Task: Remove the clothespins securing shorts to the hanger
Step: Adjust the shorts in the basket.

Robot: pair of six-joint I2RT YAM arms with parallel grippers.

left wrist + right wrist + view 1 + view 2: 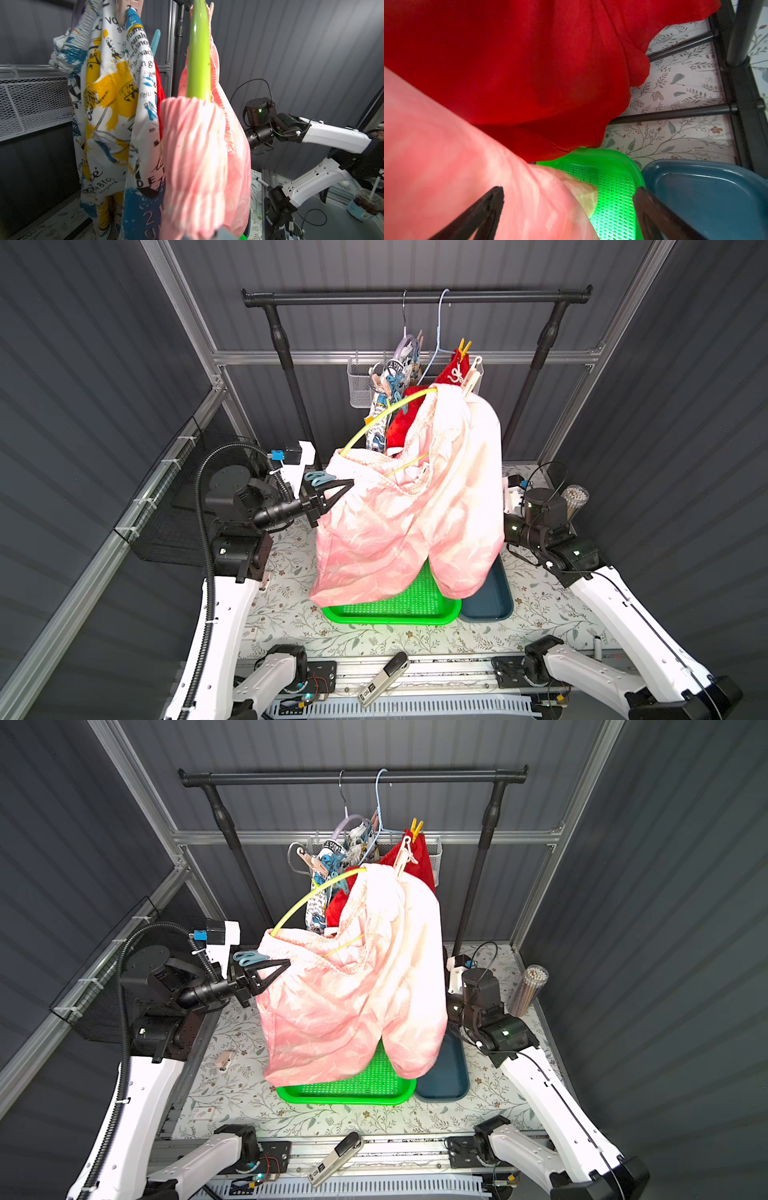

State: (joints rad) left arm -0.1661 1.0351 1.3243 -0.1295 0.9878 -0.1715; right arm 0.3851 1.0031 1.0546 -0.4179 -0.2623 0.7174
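Now the left hand [350, 484] is closed, its tips against the gathered waistband end of the pale pink mottled fabric shorts [407, 510], where the curved yellow-green plastic hanger [386, 416] enters. Whether it pinches cloth cannot be told. A light blue plastic clothespin [319, 478] lies just beside that hand. A beige plastic clothespin [471, 379] clips the waistband's other end. The right hand [570, 189] stands wide open, gripping nothing, near the pink leg and above the green perforated plastic tray [612, 187].
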